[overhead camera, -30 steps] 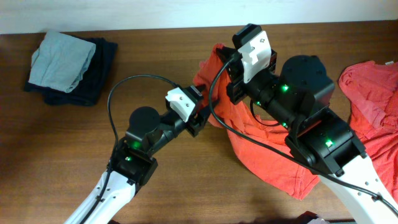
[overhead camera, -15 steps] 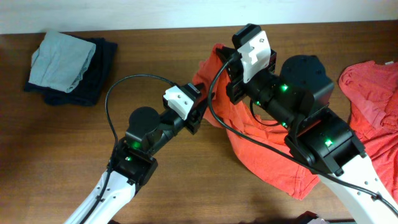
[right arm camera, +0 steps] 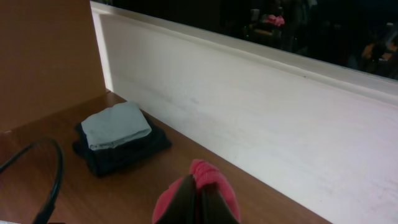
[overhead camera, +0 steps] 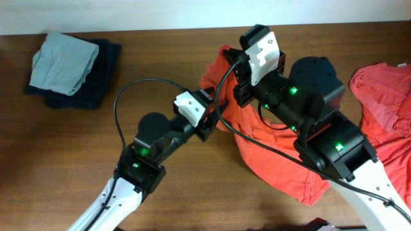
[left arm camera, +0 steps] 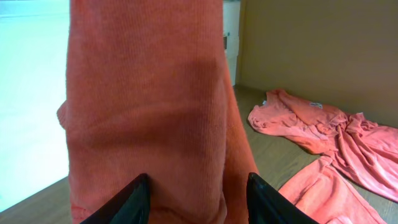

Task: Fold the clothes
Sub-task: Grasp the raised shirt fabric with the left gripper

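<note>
**A:** Where is the shirt?

**B:** The orange-red T-shirt (overhead camera: 270, 154) hangs from my right gripper (right arm camera: 196, 199), held up over the middle of the table (overhead camera: 192, 51). Its lower part lies spread on the wood beneath my right arm.

**A:** How does that gripper stand?

**B:** Its fingers are pressed together on a bunched fold of the cloth.

**A:** And your left one?

**B:** My left gripper (left arm camera: 198, 186) is at the hanging part of the shirt. Its fingers are spread, with the cloth in the gap between them. I cannot tell whether either finger touches it.

**A:** Are there other clothes?

**B:** A second orange-red T-shirt (overhead camera: 385, 109) lies crumpled at the table's right edge. At the far left corner, a folded grey-green garment (overhead camera: 64, 61) sits on top of a folded navy garment (overhead camera: 103, 77), well apart from both my arms.
</note>
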